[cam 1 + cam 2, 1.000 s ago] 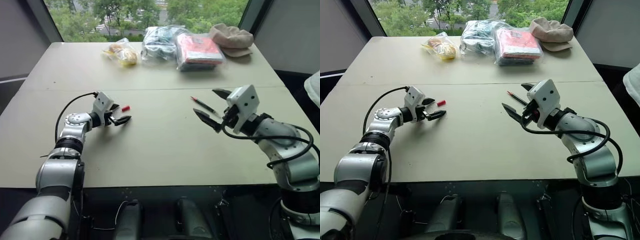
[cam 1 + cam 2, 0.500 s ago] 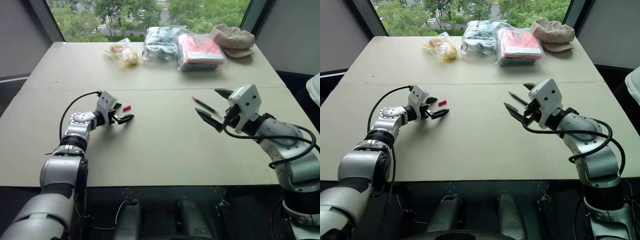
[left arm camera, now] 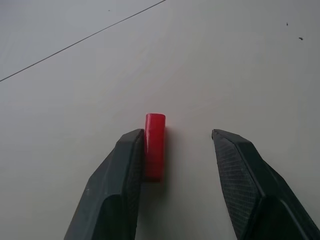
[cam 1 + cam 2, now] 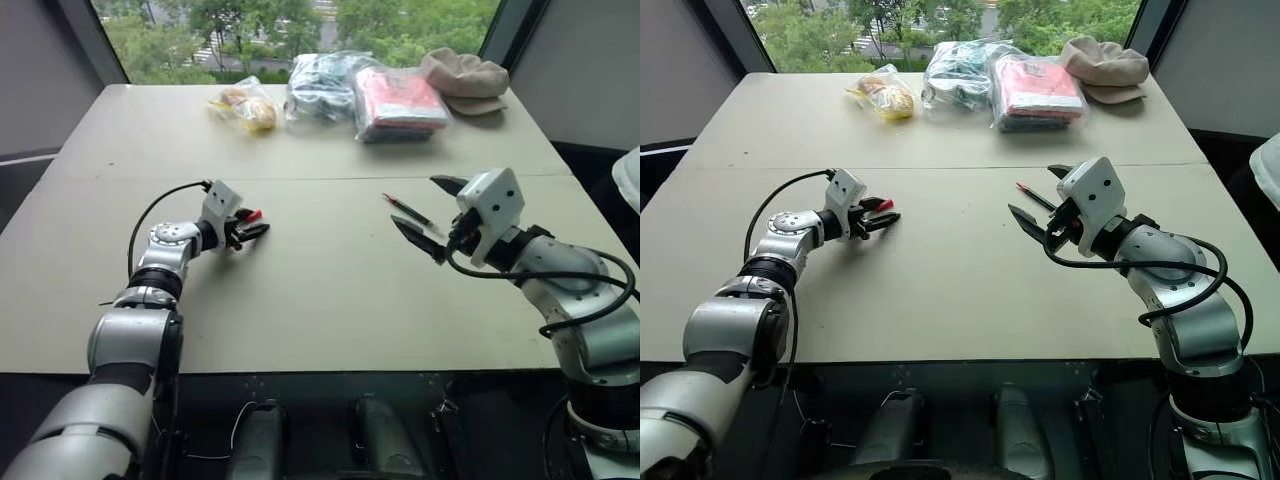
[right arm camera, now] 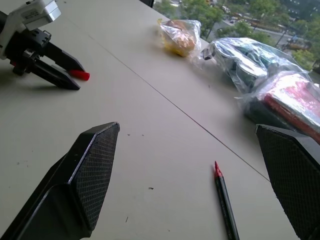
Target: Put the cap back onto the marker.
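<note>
The left pincer (image 4: 250, 226) now has its fingers drawn in much narrower than a second ago, when they stood wide just short of the cap (image 3: 154, 146). The cap, a small red cylinder, now lies between the two fingers on the desk (image 4: 320, 290), touching the inner face of one finger (image 3: 120, 185) while a gap is left to the other; it is bracketed, not yet squeezed from both sides. The hand itself has barely shifted. The right pincer (image 4: 432, 215) is as before: wide, holding nothing, hanging above the right half of the desk.

The marker (image 4: 408, 211) lies where it lay, on the right half of the desk just short of the seam that crosses it, its bare red tip toward the far edge, close to the right pincer's fingers and well apart from the cap. The cap lies on the left half, near that same seam.

Counted: one cap, one marker, two pincers. Along the far edge of the desk are three plastic bags, one with yellow contents (image 4: 243, 106), one with dark and teal contents (image 4: 322, 85), one over a red packet (image 4: 398, 102), and a single beige cloth cap (image 4: 464, 78) at the far right corner.
</note>
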You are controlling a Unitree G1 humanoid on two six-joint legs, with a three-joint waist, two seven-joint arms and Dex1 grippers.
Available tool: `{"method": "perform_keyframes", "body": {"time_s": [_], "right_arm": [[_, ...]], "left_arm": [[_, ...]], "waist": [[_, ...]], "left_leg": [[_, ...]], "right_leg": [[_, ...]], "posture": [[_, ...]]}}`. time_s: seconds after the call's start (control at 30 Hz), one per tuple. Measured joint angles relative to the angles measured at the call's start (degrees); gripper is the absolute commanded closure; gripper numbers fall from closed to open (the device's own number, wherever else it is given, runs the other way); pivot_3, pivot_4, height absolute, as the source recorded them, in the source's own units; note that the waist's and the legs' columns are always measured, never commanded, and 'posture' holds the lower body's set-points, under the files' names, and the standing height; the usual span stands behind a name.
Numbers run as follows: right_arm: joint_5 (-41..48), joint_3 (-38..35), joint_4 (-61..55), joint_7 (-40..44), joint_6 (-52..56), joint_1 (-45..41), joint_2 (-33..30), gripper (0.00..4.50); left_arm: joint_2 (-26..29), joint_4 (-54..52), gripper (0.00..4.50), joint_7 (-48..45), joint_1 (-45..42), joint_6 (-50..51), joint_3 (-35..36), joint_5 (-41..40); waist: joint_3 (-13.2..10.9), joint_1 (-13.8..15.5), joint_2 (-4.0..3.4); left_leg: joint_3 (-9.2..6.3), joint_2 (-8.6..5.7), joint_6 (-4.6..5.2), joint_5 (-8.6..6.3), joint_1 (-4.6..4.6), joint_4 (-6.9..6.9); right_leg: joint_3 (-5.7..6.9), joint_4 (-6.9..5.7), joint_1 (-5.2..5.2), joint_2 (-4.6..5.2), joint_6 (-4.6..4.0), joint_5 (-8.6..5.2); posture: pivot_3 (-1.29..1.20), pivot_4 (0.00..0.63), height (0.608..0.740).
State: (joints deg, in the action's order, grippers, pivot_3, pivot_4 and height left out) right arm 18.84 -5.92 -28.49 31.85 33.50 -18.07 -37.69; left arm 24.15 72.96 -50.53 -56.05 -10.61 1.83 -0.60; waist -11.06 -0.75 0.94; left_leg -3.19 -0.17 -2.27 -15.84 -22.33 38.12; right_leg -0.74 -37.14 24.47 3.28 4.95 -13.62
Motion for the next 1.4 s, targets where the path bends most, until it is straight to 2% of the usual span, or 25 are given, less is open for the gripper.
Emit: {"method": "perform_keyframes", "body": {"time_s": [0.07,0.47,0.8,0.97,1.1,1.27,1.4], "right_arm": [[0.0,-0.01,0.0,0.0,0.07,0.0,-0.12,0.0],[0.0,-0.02,0.0,0.02,0.47,-0.02,-0.13,0.0],[-0.11,0.43,0.86,0.14,0.18,-0.55,0.21,0.0],[-0.16,1.3,3.92,0.89,-1.81,-1.02,1.21,0.0],[-0.59,1.83,9.9,1.95,-5.05,-1.9,3.05,0.0],[-1.96,2.62,21.98,3.38,-11.12,-4.69,4.73,0.0],[-3.97,2.84,33.97,4.79,-17.22,-8.63,5.49,0.0]], "left_arm": [[-0.11,0.01,4.48,0.4,-0.06,0.0,0.01,0.01],[-0.21,-0.01,4.48,0.0,-0.08,-0.09,0.0,0.04],[0.89,-4.77,4.48,-6.48,3.18,-2.28,-0.05,-0.17],[1.67,-17.37,4.48,-14.15,10.42,-1.6,-0.25,-2.71],[2.18,-30.67,4.48,-17.2,16.98,3.3,-0.74,-5.31],[3.14,-45.67,4.48,-17.52,21.9,10.58,-0.91,-8.55],[3.61,-53.5,4.48,-16.75,24.26,15.23,-1.1,-10.15]], "waist": [[0.0,-0.12,0.0],[0.0,-0.02,0.0],[0.0,-0.03,0.0],[0.0,-0.16,0.0],[0.0,-0.11,0.0],[0.0,-0.06,0.0],[-0.01,-0.15,-0.02]], "left_leg": [[0.0,0.0,0.0,0.0,0.01,0.0],[0.0,0.0,0.0,0.0,0.01,0.0],[0.0,0.0,0.0,0.0,0.0,0.0],[0.01,0.02,0.0,0.0,0.0,0.0],[0.0,0.02,0.0,0.0,0.01,0.0],[0.05,0.02,0.0,0.0,0.02,0.02],[0.05,0.02,0.0,0.0,0.03,0.01]], "right_leg": [[0.0,0.0,0.0,0.0,0.0,0.0],[0.0,-0.01,0.0,0.0,0.0,0.0],[-0.01,0.0,0.0,0.0,0.0,0.0],[-0.02,-0.01,0.0,0.01,-0.01,0.0],[-0.03,-0.04,0.0,0.01,-0.01,0.0],[-0.05,-0.03,0.0,0.04,-0.01,0.01],[-0.05,-0.04,0.0,0.03,-0.01,0.0]], "posture": [[0.0,0.15,0.74],[0.0,0.15,0.74],[0.0,0.15,0.74],[0.0,0.15,0.74],[0.0,0.15,0.74],[0.0,0.15,0.74],[0.0,0.15,0.74]]}}
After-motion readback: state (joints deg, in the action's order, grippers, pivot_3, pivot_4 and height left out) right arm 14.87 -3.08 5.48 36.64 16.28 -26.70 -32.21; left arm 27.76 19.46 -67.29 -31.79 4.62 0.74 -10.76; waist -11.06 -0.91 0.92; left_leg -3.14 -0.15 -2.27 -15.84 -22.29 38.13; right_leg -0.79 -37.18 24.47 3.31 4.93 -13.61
